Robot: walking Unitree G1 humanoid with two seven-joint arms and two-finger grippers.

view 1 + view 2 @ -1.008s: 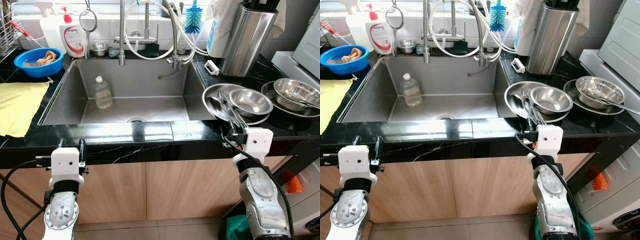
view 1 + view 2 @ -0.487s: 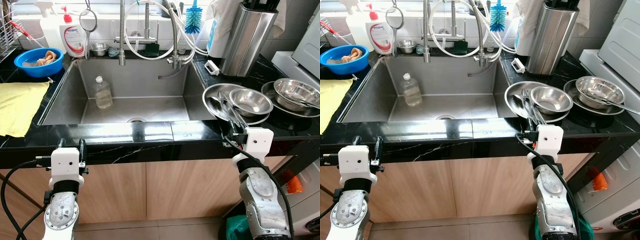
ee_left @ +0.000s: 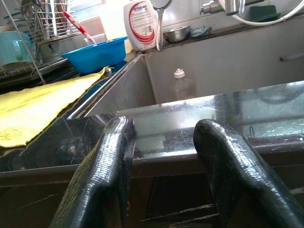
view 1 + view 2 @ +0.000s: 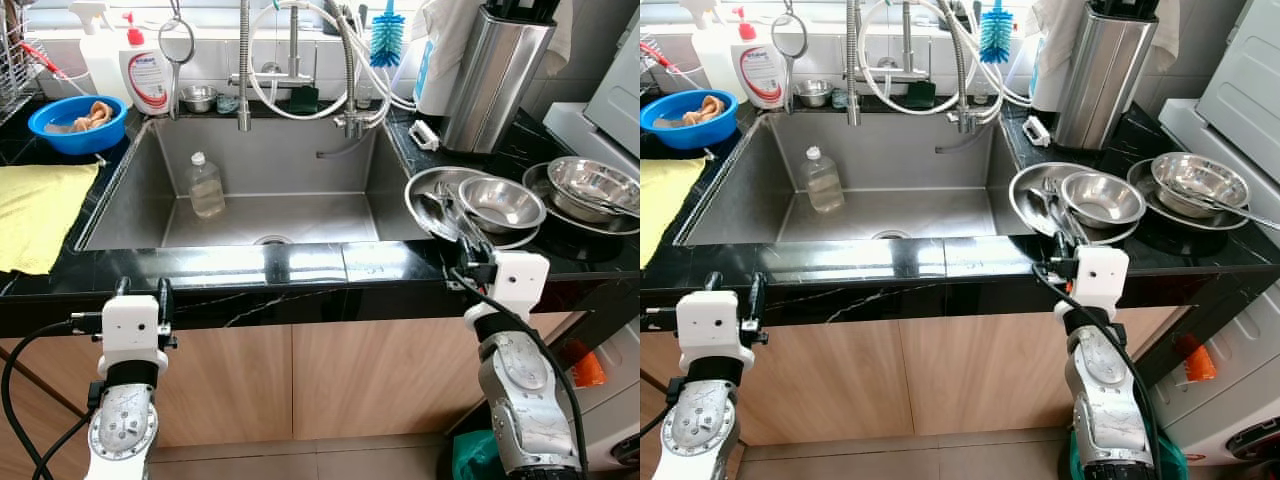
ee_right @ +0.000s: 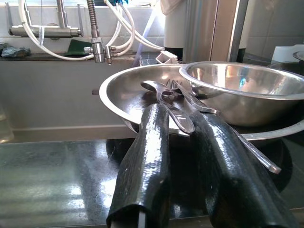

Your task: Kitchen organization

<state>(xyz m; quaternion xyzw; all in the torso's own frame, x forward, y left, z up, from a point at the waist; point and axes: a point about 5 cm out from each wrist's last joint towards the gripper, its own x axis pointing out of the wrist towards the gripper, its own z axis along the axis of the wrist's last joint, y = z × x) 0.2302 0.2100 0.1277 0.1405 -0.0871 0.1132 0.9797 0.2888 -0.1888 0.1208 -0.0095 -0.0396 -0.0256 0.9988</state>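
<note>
The right pincer (image 5: 183, 137) sits at the front edge of the black desk (image 4: 300, 262), right of the sink (image 4: 270, 190), its two fingers (image 5: 147, 161) apart with a spoon's handle between them. They point at the spoons (image 5: 173, 102) lying in a wide steel plate (image 4: 425, 200). The spoons' long axes run from the plate's middle toward the desk's front edge, handles overhanging the rim toward the pincer, bowls away from it. One handle tip (image 5: 266, 164) lies just beside the right finger; whether it touches cannot be told. A steel bowl (image 4: 500, 203) rests in the same plate, just beyond the spoons. Further right, another bowl (image 4: 593, 183) sits in a second plate with a utensil across it.

The left pincer (image 3: 164, 156) hangs below the desk's front edge, in front of the sink's left part, fingers apart and holding nothing.

A clear bottle (image 4: 206, 186) with a white cap stands upright in the sink. Behind the sink's left corner stands a white soap bottle (image 4: 147, 72) with a red pump; its red-and-white label is too small to read. A blue basin (image 4: 77, 122) sits left of it, and a yellow cloth (image 4: 35, 210) lies on the desk nearer the front. A blue brush (image 4: 386, 38) stands upright behind the tap, and a tall steel canister (image 4: 495, 75) stands at the back right.
</note>
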